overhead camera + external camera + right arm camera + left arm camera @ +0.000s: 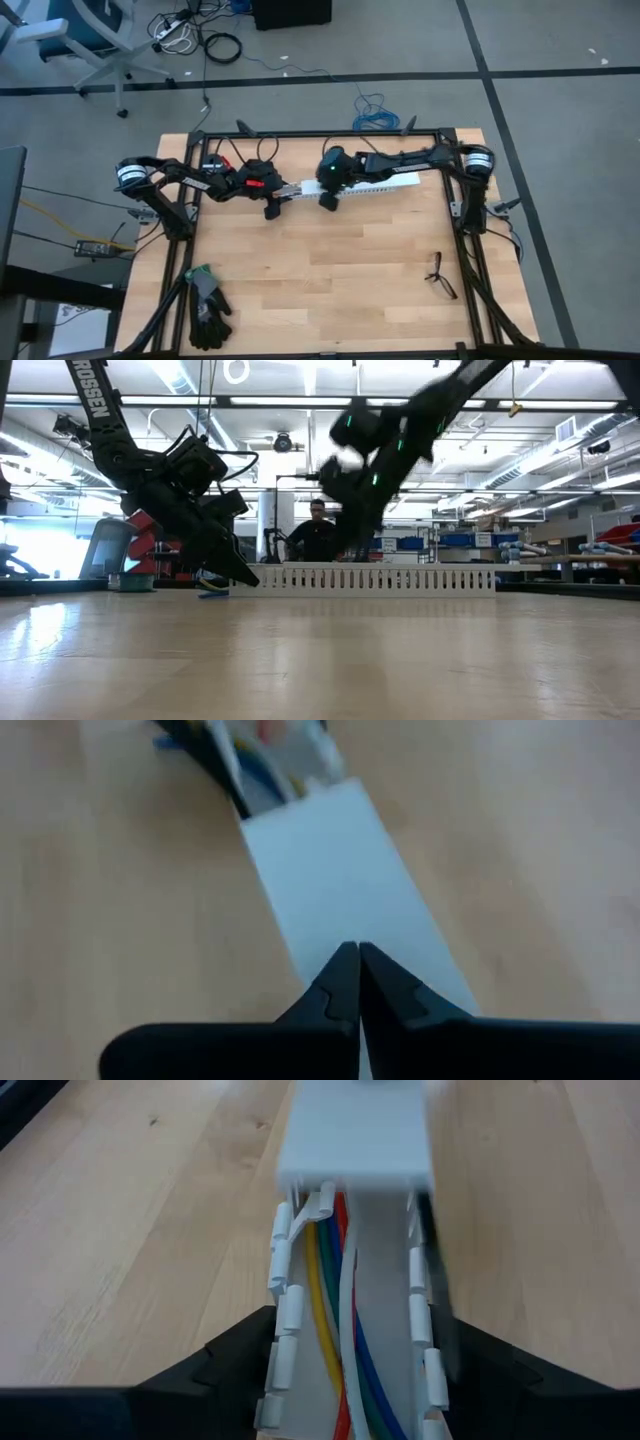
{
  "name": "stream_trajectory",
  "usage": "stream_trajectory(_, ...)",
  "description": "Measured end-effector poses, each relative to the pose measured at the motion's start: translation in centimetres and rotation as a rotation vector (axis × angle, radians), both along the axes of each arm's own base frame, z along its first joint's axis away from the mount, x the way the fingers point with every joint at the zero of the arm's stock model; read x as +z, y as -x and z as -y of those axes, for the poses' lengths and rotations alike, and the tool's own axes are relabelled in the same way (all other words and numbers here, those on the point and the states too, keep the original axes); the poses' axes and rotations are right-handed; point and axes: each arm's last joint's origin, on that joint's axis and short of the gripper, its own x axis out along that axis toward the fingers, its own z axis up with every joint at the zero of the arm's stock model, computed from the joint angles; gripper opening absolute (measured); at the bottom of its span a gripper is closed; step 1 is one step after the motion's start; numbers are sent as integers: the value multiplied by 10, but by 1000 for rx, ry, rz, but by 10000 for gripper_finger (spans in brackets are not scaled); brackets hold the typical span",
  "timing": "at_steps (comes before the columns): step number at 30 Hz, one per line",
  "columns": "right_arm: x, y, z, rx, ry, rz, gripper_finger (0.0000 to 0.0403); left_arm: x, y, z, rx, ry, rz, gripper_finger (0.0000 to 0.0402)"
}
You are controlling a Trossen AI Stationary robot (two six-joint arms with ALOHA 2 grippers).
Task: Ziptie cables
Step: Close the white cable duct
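- Wooden table (330, 250), far side: white slotted duct (385, 184) lies crosswise.
- Left gripper (345, 1380) straddles the duct's open end, holding it; cables (345, 1320) run inside.
- Right gripper (358, 970), fingers shut, moves above the duct cover (340, 880).
- Advice: keep the duct steady, press squarely. No ziptie seen.

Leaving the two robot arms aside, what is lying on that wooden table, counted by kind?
white slotted channel: 1
bundle of coloured wires lying inside it: 1
spectacles: 1
heap of dark gloves: 1 (how many gloves are in it cannot be told)
Total: 4
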Motion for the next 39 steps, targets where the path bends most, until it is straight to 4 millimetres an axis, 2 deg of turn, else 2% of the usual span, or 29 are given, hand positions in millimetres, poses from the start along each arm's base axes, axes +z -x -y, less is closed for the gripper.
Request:
stream_trajectory(3, -21, -22, 6, 83, -83, 126, 0, 0, 0, 0, 2, -1, 1, 243)
stream_trajectory(6, -22, -38, 4, 103, -16, 188, 0, 0, 0, 0, 8, 8, 4, 243)
stream_trajectory(8, -15, -40, 1, 107, 61, 212, 0, 0, 0, 0, 8, 9, 7, 243)
stream_trajectory(11, 8, -34, -8, 100, 180, 209, 0, 0, 0, 0, 9, 11, 8, 243)
stream_trajectory(14, 34, -20, -15, 70, 247, 208, 0, 0, 0, 0, 9, 12, 9, 243)
stream_trajectory(16, 37, -8, -16, 32, 224, 149, 0, 0, 0, 0, 9, 12, 9, 243)
stream_trajectory(19, 23, 8, -10, -37, 146, 42, 0, 0, 0, 0, 8, 12, 9, 243)
stream_trajectory(21, 10, 8, -4, -40, 59, 32, 0, 0, 0, 0, 7, 12, 10, 243)
stream_trajectory(23, -9, -2, 0, 4, -36, 64, 0, 0, 0, 1, 8, 14, 9, 243)
stream_trajectory(27, -23, -33, 5, 144, -111, 244, 0, 0, 0, 0, 7, 14, 9, 243)
stream_trajectory(29, -18, -39, 3, 173, -85, 324, 0, 0, 0, 0, 9, 16, 13, 243)
stream_trajectory(32, 3, -37, -3, 148, 31, 340, 0, 1, -1, 0, 11, 17, 15, 243)
stream_trajectory(35, 30, -27, -12, 110, 159, 294, 0, 0, 0, 0, 12, 18, 12, 243)
stream_trajectory(39, 39, -11, -17, 66, 152, 160, 0, 0, 0, 0, 12, 20, 7, 243)
